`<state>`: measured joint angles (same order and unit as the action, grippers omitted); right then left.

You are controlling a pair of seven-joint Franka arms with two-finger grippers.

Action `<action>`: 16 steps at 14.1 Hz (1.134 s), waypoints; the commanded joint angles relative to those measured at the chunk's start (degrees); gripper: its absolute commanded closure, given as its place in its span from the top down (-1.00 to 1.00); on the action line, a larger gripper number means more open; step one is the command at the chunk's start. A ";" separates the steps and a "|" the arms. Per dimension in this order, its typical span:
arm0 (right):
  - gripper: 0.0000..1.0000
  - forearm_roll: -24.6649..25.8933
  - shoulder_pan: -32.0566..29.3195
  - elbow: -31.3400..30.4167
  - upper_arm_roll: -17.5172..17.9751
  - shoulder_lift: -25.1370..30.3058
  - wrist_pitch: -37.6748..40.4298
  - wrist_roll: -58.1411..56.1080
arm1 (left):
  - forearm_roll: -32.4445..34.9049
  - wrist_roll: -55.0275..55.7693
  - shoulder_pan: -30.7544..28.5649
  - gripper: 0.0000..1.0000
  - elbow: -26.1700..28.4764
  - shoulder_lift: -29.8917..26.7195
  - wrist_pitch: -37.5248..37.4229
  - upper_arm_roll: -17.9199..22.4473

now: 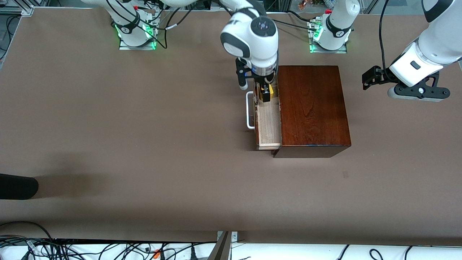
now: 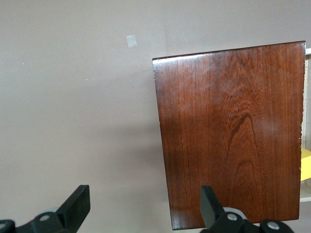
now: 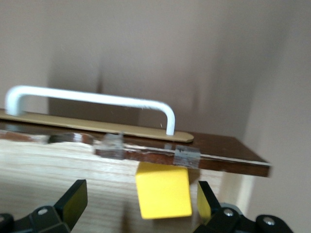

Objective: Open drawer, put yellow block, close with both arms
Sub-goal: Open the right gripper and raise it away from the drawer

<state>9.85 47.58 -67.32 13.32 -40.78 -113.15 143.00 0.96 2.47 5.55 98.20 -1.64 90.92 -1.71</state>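
The drawer [image 1: 269,126] stands pulled out of the dark mahogany box [image 1: 312,108], its white handle [image 1: 249,110] toward the right arm's end. My right gripper [image 1: 266,94] reaches down into the tray's end nearest the robots' bases and is open. The yellow block [image 3: 163,191] lies between its fingers, touching neither, in the tray just inside the drawer front [image 3: 218,158]; the block [image 1: 270,91] peeks out beside the fingers. My left gripper [image 1: 365,80] waits open and empty over the table beside the box [image 2: 233,131], toward the left arm's end.
A black object [image 1: 18,186] juts in at the table's edge at the right arm's end. A small tape patch [image 1: 345,174] lies nearer the front camera than the box. Cables run along the table's front edge.
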 commanded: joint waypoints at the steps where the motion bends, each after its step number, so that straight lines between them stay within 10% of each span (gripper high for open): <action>1: 1.00 -0.10 -2.31 3.15 0.39 4.20 9.93 -5.07 | -0.87 -0.98 -0.36 1.00 -1.53 0.68 -1.18 -0.22; 9: 1.00 -4.49 -17.42 1.76 -2.32 16.42 32.45 -60.32 | -0.70 -0.98 -0.28 1.00 -2.84 1.47 -1.62 -0.31; 16: 1.00 -8.27 -18.14 -17.13 -21.04 31.89 27.38 -98.38 | -3.86 -8.85 1.13 1.00 -3.46 2.70 -6.10 -1.88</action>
<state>2.76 29.08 -76.59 -4.31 -14.54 -82.77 52.83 -1.32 -1.01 5.92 97.13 -0.18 87.67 -2.58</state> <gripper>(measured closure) 0.000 0.000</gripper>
